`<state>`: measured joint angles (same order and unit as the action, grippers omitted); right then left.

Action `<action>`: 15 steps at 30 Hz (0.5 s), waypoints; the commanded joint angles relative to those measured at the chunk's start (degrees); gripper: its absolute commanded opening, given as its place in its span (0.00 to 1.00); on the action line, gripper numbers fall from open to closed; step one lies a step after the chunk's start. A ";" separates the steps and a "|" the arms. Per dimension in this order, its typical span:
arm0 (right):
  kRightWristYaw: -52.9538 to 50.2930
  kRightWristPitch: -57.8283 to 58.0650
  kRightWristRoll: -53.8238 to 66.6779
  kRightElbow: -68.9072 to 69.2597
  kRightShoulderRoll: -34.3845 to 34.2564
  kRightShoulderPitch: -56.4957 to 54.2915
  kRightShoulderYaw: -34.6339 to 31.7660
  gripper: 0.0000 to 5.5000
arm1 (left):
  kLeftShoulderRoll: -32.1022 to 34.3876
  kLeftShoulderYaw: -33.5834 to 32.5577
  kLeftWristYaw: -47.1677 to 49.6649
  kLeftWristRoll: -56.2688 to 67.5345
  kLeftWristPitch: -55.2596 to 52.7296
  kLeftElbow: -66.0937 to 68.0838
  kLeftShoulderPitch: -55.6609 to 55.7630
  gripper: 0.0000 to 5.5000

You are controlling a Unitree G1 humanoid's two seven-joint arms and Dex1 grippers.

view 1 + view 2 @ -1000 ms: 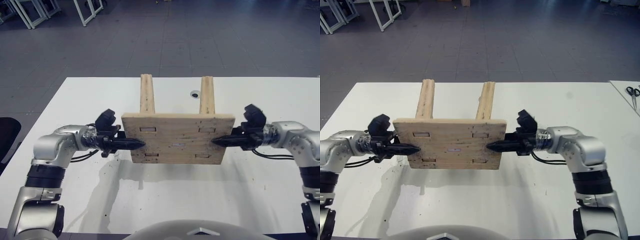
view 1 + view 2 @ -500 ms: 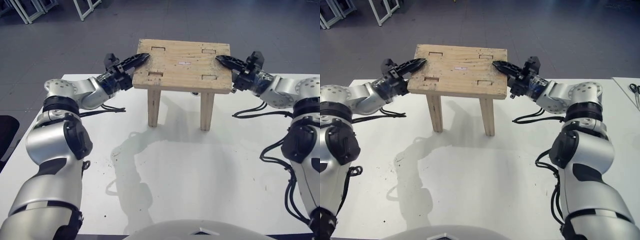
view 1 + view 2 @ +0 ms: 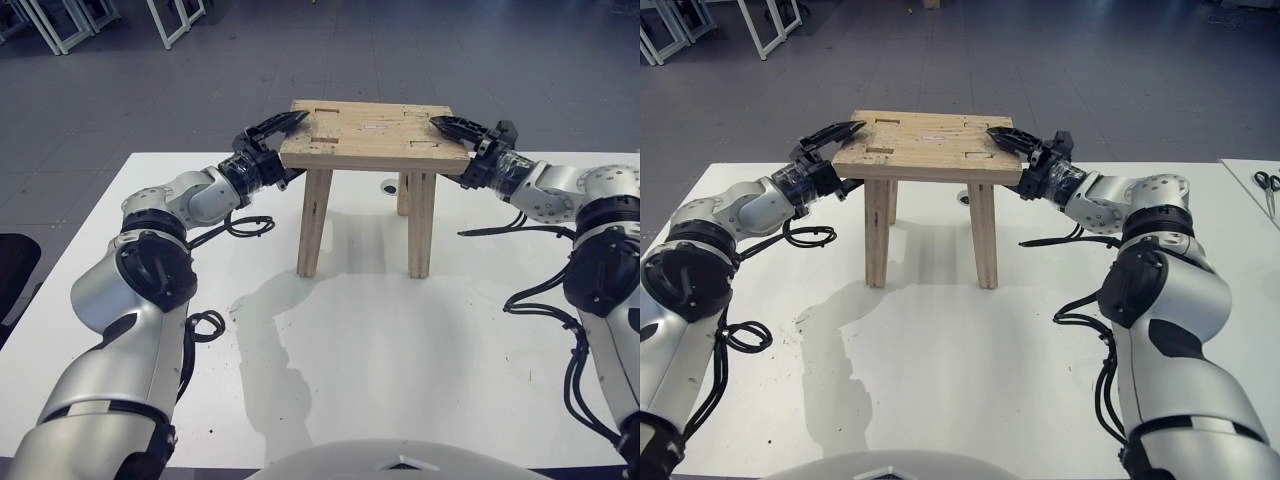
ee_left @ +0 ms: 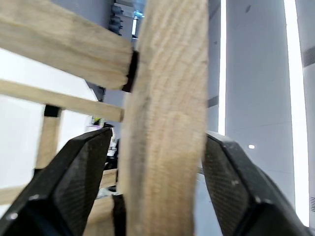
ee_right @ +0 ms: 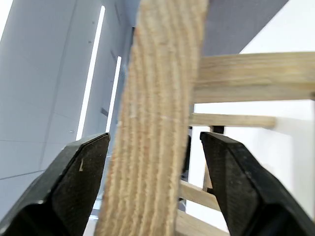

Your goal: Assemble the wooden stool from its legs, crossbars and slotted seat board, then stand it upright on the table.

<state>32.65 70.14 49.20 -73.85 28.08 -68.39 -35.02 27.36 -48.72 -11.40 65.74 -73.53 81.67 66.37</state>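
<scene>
Nearest, white table point(image 3: 350, 400). Farther back on it, stool point(image 3: 365, 190) upright on its legs point(image 3: 313, 220), seat point(image 3: 372, 133) level on top. Left claw point(image 3: 293, 143) astride the seat's left edge, right claw point(image 3: 452, 145) astride the right, one finger over the board and one under. Jaws parted, apparently with a sliver of gap to the wood, though harder to call on the left. Looks like the last step: letting go. Next, draw both arms straight outward, level, without nudging the seat or rocking the stool.
</scene>
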 commanded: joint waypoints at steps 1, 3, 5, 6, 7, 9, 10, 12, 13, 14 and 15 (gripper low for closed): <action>-5.93 -6.53 3.16 0.02 1.25 -0.42 -6.83 0.61 | 0.70 -3.61 0.09 1.14 2.87 -3.90 -1.24 0.57; -8.88 -8.86 3.87 0.34 1.62 1.12 -9.60 0.61 | 1.64 -4.48 -0.03 0.93 3.34 -5.80 -2.80 0.57; -11.27 -11.01 3.48 1.47 1.67 3.16 -10.93 0.61 | 2.52 -5.17 0.04 0.80 2.69 -7.87 -4.61 0.57; -12.24 -11.73 3.43 2.22 1.75 4.43 -11.50 0.61 | 2.75 -4.69 -0.13 0.30 1.56 -9.77 -5.92 0.57; -13.09 -12.07 3.33 3.37 1.83 5.98 -11.83 0.61 | 2.97 -4.28 0.00 -0.23 1.19 -11.72 -7.61 0.57; -14.52 -11.71 3.06 6.76 1.44 9.17 -11.96 0.61 | 2.77 -3.71 0.35 -0.95 0.89 -16.73 -11.31 0.57; -14.76 -10.57 2.96 9.89 0.81 11.09 -11.42 0.61 | 2.26 -2.97 0.50 -1.45 1.03 -20.20 -13.27 0.57; -16.86 -8.48 2.79 22.53 -3.00 17.21 -8.88 0.61 | 0.01 -1.99 1.57 -2.90 5.48 -28.82 -18.16 0.57; -18.07 -9.31 1.82 32.13 -5.82 21.55 -6.20 0.61 | -2.23 -0.89 1.09 -4.66 10.33 -35.94 -21.52 0.57; -18.28 -11.74 0.03 42.67 -8.56 26.49 -2.29 0.61 | -4.69 1.17 -1.01 -6.79 15.26 -44.42 -25.87 0.57; -17.79 -15.15 -2.15 51.23 -10.52 30.72 1.47 0.61 | -6.77 4.00 -2.62 -9.63 20.02 -52.11 -30.00 0.57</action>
<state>16.48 59.62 51.69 -45.90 24.14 -48.35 -42.21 26.40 -50.34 -11.20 62.82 -64.64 48.66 46.22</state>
